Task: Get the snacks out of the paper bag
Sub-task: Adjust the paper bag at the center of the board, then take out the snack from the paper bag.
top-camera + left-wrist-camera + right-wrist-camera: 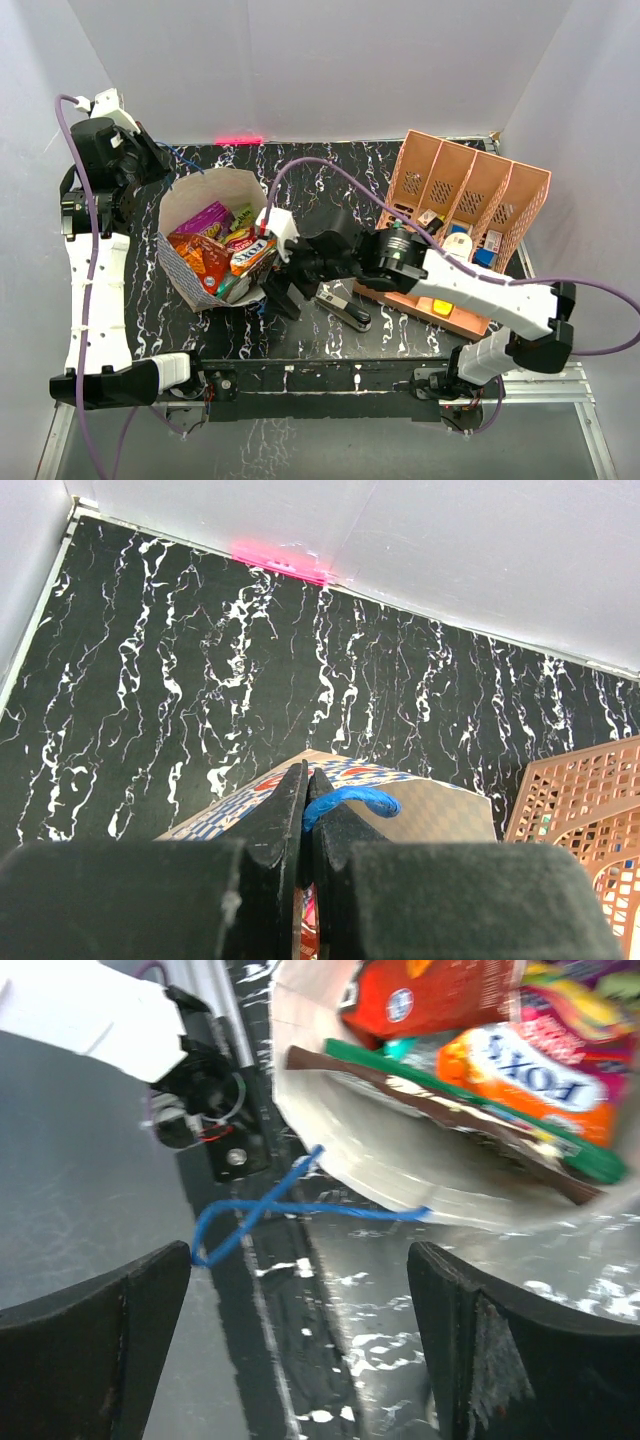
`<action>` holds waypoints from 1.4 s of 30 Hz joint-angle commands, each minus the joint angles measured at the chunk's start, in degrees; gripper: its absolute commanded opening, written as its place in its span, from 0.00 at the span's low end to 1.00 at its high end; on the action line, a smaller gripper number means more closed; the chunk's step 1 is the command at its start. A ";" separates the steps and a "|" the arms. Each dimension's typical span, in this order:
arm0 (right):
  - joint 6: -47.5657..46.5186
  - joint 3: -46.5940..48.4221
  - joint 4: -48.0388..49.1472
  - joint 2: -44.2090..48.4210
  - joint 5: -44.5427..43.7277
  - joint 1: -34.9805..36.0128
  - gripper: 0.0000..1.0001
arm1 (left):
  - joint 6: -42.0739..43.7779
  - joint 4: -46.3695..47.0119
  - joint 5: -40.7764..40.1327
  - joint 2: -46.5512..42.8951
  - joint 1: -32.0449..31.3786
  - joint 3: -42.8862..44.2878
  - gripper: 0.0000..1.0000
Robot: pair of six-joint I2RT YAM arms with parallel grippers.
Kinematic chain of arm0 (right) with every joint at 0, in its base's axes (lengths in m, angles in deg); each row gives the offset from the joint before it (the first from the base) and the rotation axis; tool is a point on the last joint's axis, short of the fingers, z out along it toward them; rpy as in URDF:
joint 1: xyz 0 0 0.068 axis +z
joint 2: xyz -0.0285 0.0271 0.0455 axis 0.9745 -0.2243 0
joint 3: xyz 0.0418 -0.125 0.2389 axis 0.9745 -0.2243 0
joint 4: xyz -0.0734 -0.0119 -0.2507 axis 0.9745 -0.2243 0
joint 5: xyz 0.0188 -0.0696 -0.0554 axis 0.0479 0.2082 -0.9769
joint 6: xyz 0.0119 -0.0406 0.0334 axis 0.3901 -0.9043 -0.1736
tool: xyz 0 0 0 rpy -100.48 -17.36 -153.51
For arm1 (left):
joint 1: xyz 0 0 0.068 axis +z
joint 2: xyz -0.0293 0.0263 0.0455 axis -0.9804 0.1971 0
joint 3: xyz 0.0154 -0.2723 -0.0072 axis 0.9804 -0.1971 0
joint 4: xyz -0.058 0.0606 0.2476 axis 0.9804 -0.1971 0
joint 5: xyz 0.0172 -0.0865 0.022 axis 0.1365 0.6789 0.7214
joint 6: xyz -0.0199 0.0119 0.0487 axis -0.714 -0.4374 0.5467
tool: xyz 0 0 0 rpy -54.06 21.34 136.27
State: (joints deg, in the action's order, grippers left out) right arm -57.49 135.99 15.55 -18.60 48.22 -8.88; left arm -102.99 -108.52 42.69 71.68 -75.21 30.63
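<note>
1. The paper bag (196, 196) is seen open-mouthed in the left half of the tabletop, nearer the left edge.
2. The snacks (214, 243) are held inside it, an orange FOX'S packet (540, 1078) among them, close to the rim.
3. The left gripper (306, 805), towards the far-left corner, is pressed together on a blue string handle (350, 802).
4. The right gripper (300, 1265) is held spread just outside the bag's rim, above the second blue handle (250, 1215); nothing is pinched.
5. A salmon-pink organiser (470, 185) is set by the right edge, with a black stapler (345, 312) near it.
</note>
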 commanded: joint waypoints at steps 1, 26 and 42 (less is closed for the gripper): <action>-7.67 5.60 -3.30 5.23 -11.71 0.13 0.98 | 1.11 4.08 -0.30 -1.46 -0.09 1.67 0.00; -68.65 11.31 -0.58 -9.47 0.55 -0.57 0.73 | -2.68 4.17 4.84 -5.25 -0.11 -1.37 0.00; -74.37 18.69 -8.05 -24.72 4.97 -3.38 0.40 | -3.60 4.23 5.56 -7.22 -0.12 -2.51 0.00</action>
State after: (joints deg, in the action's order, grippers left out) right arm -129.57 150.61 8.93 -41.13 50.91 -11.48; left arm -105.76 -108.21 46.55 68.09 -75.21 27.97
